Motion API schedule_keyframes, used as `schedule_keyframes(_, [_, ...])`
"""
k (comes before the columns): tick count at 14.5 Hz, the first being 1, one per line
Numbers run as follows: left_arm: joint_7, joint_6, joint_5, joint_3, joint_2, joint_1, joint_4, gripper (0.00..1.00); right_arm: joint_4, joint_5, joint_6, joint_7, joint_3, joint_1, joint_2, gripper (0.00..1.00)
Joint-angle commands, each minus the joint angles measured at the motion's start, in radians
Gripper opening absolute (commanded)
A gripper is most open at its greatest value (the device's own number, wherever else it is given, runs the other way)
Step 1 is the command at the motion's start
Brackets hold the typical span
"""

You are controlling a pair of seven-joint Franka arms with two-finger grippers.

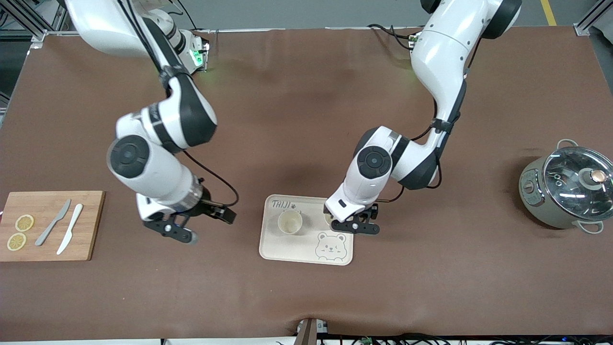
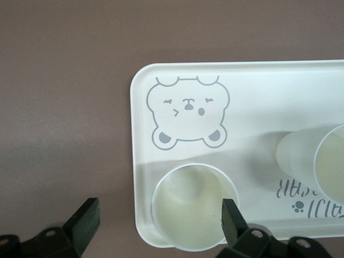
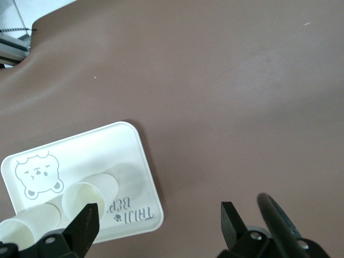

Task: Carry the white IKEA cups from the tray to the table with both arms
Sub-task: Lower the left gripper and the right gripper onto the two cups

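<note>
- A big brown table (image 1: 306,297) is filling almost the whole front view, and soft light is shining off its top.
- A wooden board (image 1: 48,211) is lying at the right arm's end of the table.
- A grey-green pot (image 1: 550,201) with a glass lid (image 1: 577,179) is sitting at the left arm's end.
- A grey floor (image 1: 297,12) is showing along the top edge.
- Metal frame bars (image 1: 28,21) are standing at the top corners.
- A yellow line (image 1: 548,12) is running across the floor.
</note>
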Motion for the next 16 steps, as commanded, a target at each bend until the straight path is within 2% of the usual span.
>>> schedule_keyframes(1, [-0.018,0.040,0.025,0.015,0.038,-0.013,0.034,1.00,0.014,0.001,0.090,0.068,-0.008,0.041,0.066,1.00])
schedule_keyframes(5, [-0.018,0.073,0.025,0.015,0.064,-0.012,0.031,1.00,0.016,-0.001,0.169,0.093,-0.008,0.068,0.133,1.00])
schedule_keyframes(12, [-0.007,0.084,0.021,0.013,0.068,0.010,0.013,1.00,0.019,-0.007,0.242,0.098,-0.010,0.118,0.194,1.00])
schedule_keyframes(14, [-0.008,0.151,0.021,0.013,0.071,0.013,-0.003,1.00,0.019,-0.008,0.242,0.101,-0.010,0.131,0.201,1.00])
schedule_keyframes(16, [-0.013,0.162,0.019,0.013,0.070,0.013,-0.017,1.00,0.019,-0.010,0.258,0.102,-0.011,0.143,0.214,1.00])
